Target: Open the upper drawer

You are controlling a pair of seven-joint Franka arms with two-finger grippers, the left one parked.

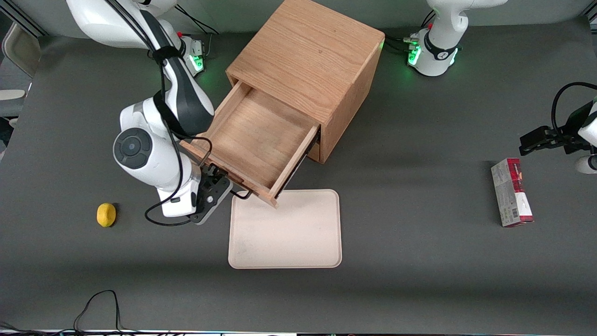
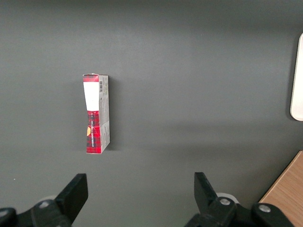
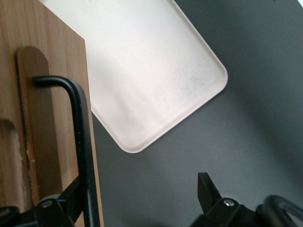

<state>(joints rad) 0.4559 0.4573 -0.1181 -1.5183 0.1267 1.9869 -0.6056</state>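
Drawer (image 1: 261,140), centre of the front view, pulled well out; rigid wood, probably slides easily. Best hold: thin black handle (image 3: 80,142). Gripper (image 1: 215,185) spread wide beside it.

- Front view: high, looking down on the whole table (image 1: 419,163).
- Right wrist view: close, past the gripper (image 3: 137,208); shares the tray (image 3: 156,71) with both other views.
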